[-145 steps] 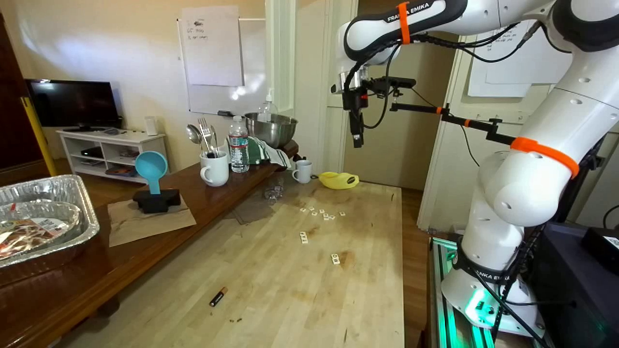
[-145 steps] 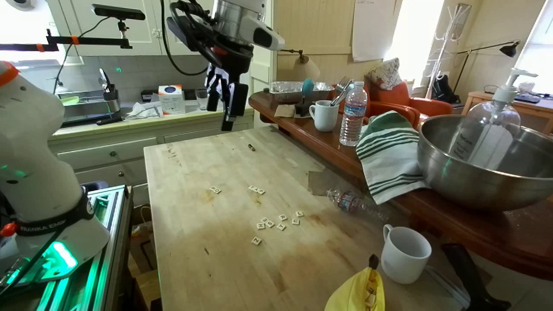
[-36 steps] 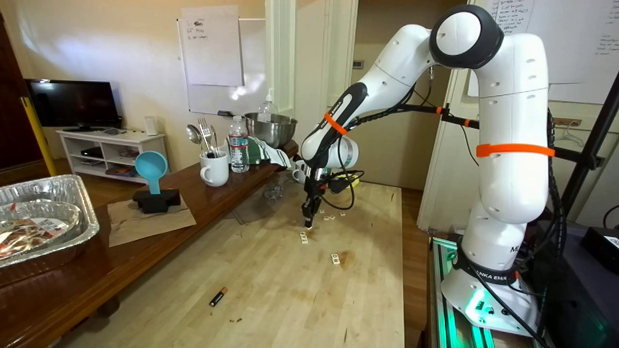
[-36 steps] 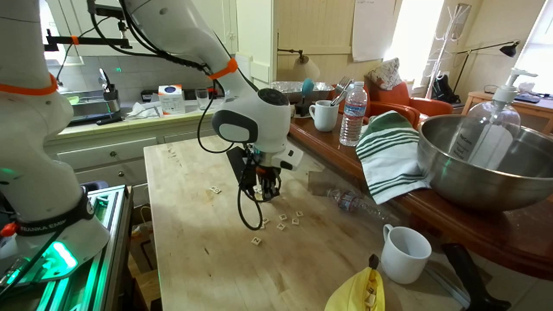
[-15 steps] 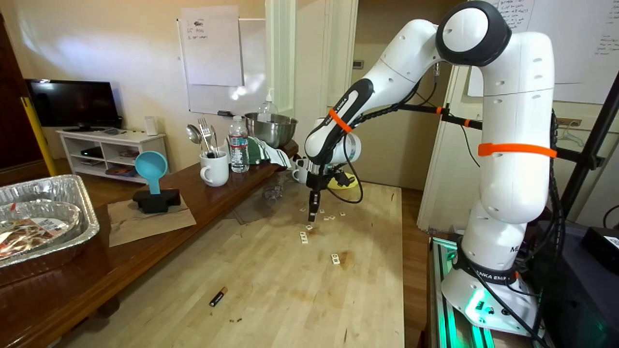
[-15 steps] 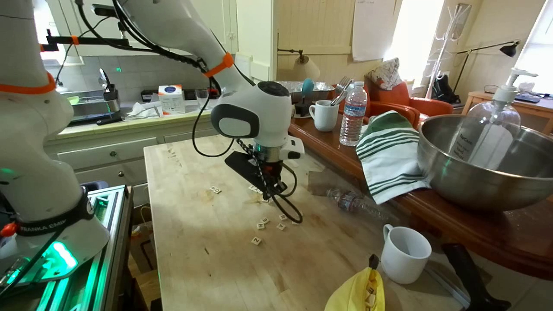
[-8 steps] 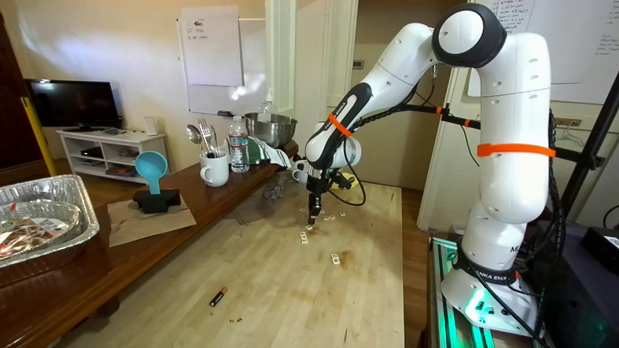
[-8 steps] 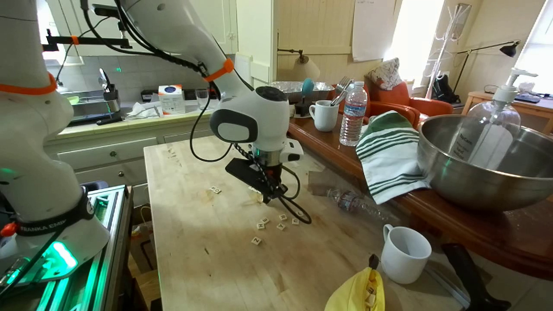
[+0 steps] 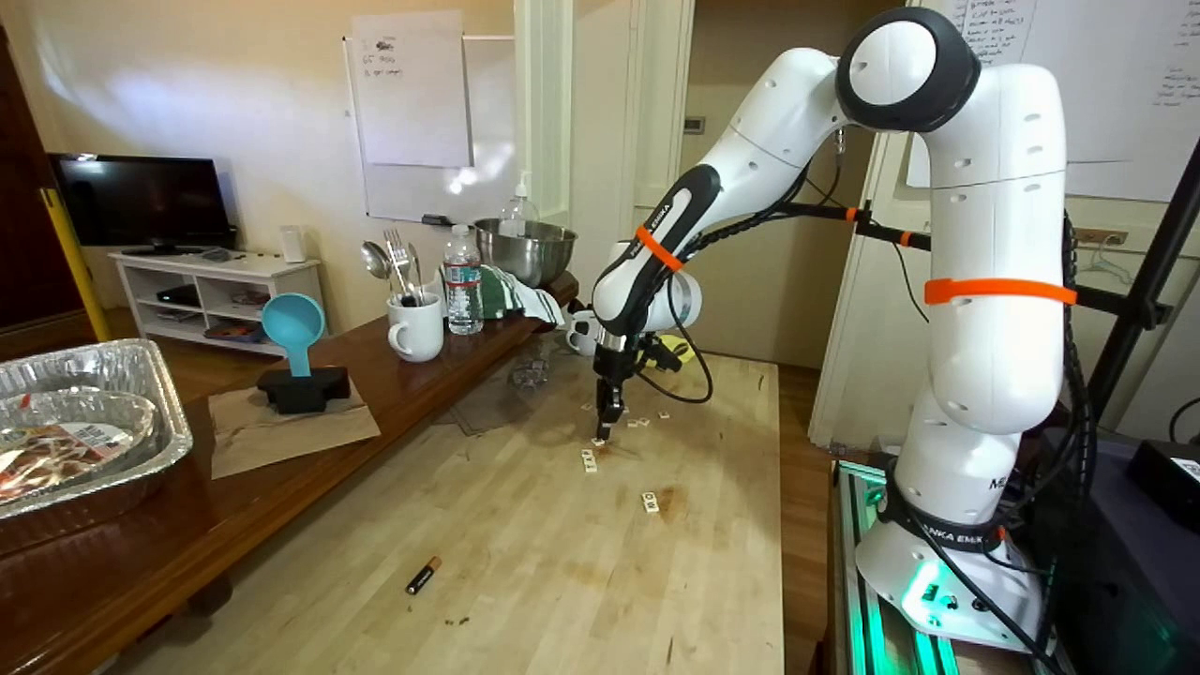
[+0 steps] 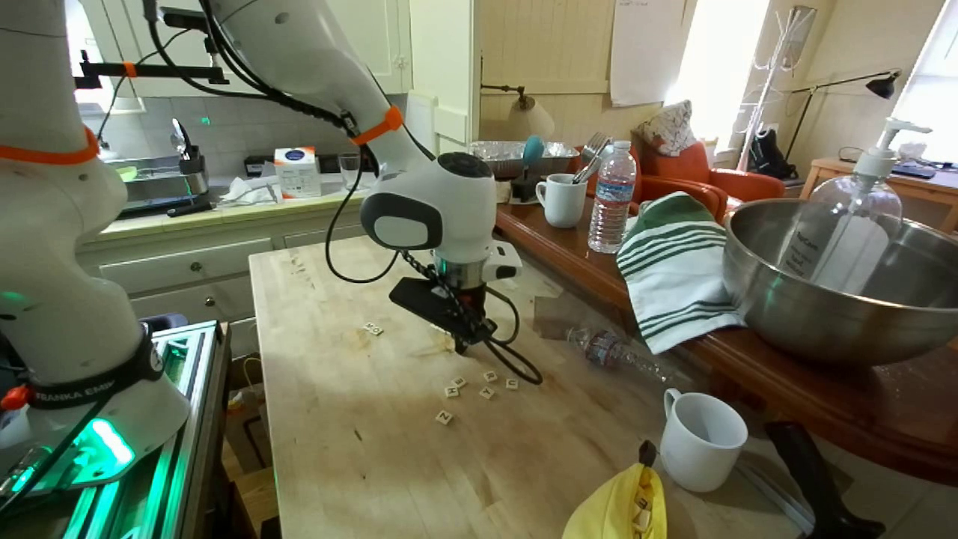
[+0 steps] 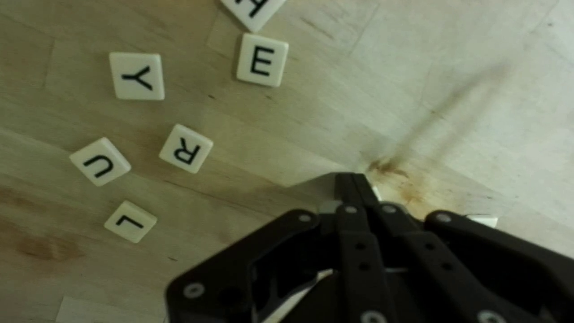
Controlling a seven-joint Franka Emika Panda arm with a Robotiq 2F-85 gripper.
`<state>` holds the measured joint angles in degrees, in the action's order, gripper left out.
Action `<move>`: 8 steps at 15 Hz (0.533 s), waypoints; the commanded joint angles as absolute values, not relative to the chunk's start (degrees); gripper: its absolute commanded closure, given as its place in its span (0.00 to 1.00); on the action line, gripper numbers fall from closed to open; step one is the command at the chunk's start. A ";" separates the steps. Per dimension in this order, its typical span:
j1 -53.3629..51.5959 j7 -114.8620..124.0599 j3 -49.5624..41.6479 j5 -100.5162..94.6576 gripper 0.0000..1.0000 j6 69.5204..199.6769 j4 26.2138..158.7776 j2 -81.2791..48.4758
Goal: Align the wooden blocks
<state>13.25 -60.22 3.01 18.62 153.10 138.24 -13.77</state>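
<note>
The wooden blocks are small pale letter tiles on the table. Several lie scattered in the wrist view, among them a Y tile (image 11: 137,76), an E tile (image 11: 262,60), an R tile (image 11: 185,148) and an L tile (image 11: 130,221). My gripper (image 11: 352,176) is shut, fingertips pressed together with nothing between them, low over the tabletop. One tile (image 11: 377,193) shows only a sliver beside the fingertips, the rest hidden by them. In an exterior view that tile sits just off the end of a short row of tiles (image 9: 589,460). A pair of tiles (image 9: 650,502) lies farther along.
A battery (image 9: 423,576) lies on the table. Along one side runs a raised dark wooden ledge (image 9: 375,412) bearing a cutlery mug (image 9: 418,328) and a water bottle (image 9: 463,286). A yellow banana-shaped pouch (image 10: 620,509), a white mug (image 10: 703,442) and a crumpled bottle (image 10: 610,350) stand at the far end.
Since the oldest frames the arm has come down to the table, and one tile has shifted from the scattered group to near the row. Over the last second the gripper has lowered slightly, staying shut.
</note>
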 commanded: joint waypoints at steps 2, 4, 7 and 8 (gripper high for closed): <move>12.38 -58.38 2.77 18.01 1.00 153.42 138.58 -14.70; 12.06 -56.87 2.61 17.83 1.00 152.81 138.38 -14.78; 11.53 -53.62 2.45 17.64 1.00 153.42 138.26 -14.99; 11.49 -52.83 2.48 17.63 1.00 153.27 138.25 -14.96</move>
